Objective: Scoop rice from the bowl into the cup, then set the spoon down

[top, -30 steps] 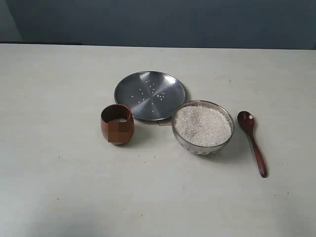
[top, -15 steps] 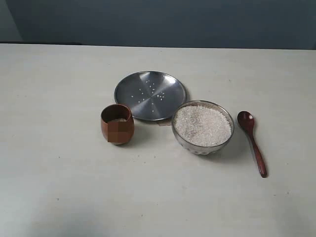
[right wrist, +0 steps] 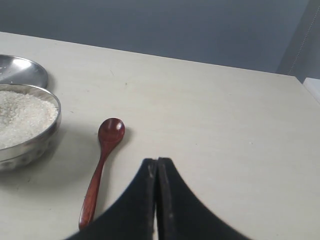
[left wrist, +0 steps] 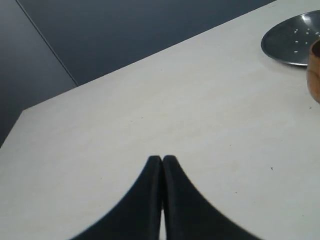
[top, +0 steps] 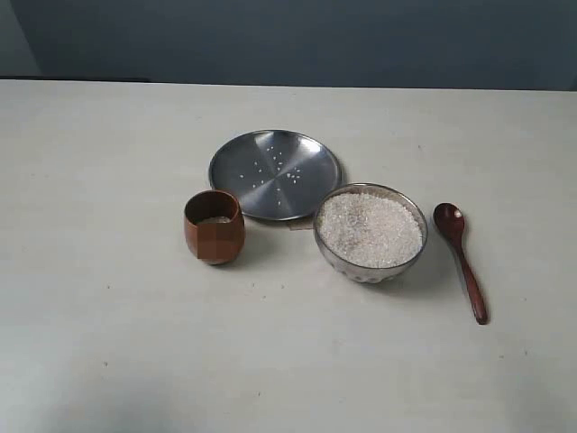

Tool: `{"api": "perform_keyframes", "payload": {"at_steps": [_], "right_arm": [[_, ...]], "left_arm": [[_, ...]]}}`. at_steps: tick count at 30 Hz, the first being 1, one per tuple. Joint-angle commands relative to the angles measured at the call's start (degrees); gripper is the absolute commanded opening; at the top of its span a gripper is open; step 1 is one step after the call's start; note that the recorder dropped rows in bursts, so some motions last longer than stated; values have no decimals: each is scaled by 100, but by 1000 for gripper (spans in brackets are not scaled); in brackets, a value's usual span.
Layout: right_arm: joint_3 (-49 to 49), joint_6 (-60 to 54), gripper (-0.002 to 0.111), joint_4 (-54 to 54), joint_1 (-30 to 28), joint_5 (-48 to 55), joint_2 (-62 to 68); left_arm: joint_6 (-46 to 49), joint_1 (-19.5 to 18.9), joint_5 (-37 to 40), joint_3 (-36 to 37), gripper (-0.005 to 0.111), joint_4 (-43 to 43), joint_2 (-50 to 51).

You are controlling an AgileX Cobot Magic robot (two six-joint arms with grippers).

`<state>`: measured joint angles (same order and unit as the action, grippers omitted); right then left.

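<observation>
The right gripper (right wrist: 156, 163) is seen with its two dark fingers pressed flat together, nothing being held between them, and it is poised above the pale table (top: 117, 325). The left gripper (left wrist: 162, 159) is likewise closed tight and empty, its tips meeting over a bare stretch of the table. The wooden spoon (right wrist: 98, 175) is found closest to the right gripper: it is laid flat on the table just to the left of the closed tips, untouched, with the end of its handle turned toward the gripper and its oval head pointed away. Beyond the spoon, farther from the right gripper, the shiny steel bowl (right wrist: 30, 150) is placed near the spoon's head but apart from it, and it is filled close to the rim with white rice (right wrist: 20, 117). The wooden cup (top: 215, 236) is set well apart from the right gripper, on the far side of the bowl, and nearer to the left gripper, though still clear of its tips; it is stood upright, and a pale layer is seen low inside it. Behind the cup and bowl, farther from both grippers, a round steel plate (top: 311, 162) is laid flat, and a pattern of small holes is pierced through its middle.
</observation>
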<state>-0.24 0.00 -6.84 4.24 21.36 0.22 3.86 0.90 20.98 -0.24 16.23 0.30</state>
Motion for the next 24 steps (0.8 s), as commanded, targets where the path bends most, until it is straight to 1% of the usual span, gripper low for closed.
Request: {"api": "perform_keyframes", "payload": {"at_steps": [1, 2, 4, 5, 6, 9, 13, 16, 19, 21, 24], "right_arm": [[24, 0, 0, -28, -27, -48, -22], [24, 0, 0, -16, -27, -48, -22], [24, 0, 0, -16, -27, -48, -22], [24, 0, 0, -16, -27, -48, -22], [24, 0, 0, -16, -27, -48, -22], [24, 0, 0, -16, -27, -48, -22], [24, 0, 0, -16, -27, -48, -22], [24, 0, 0, -16, -27, -48, -22], [24, 0, 0, -16, -27, -48, -22], [24, 0, 0, -120, -27, -93, -22], [24, 0, 0, -633, -27, -347, -22]], "left_arm": [[-37, 39, -449, 24, 0, 91, -30], [-50, 39, -628, 24, 0, 9, -30], [-63, 39, -921, 24, 0, -499, -30], [-63, 39, -1039, 24, 0, -809, -30], [-63, 39, -1186, 24, 0, -1377, -30], [-63, 39, -1256, 24, 0, -2125, -30], [-63, 39, -1256, 24, 0, -2637, -30], [-63, 39, -1424, 24, 0, -3291, -30], [-63, 39, -1554, 24, 0, -4138, -30], [-63, 39, -1593, 24, 0, -4218, -30], [-63, 39, -1637, 24, 0, -4229, -30]]}}
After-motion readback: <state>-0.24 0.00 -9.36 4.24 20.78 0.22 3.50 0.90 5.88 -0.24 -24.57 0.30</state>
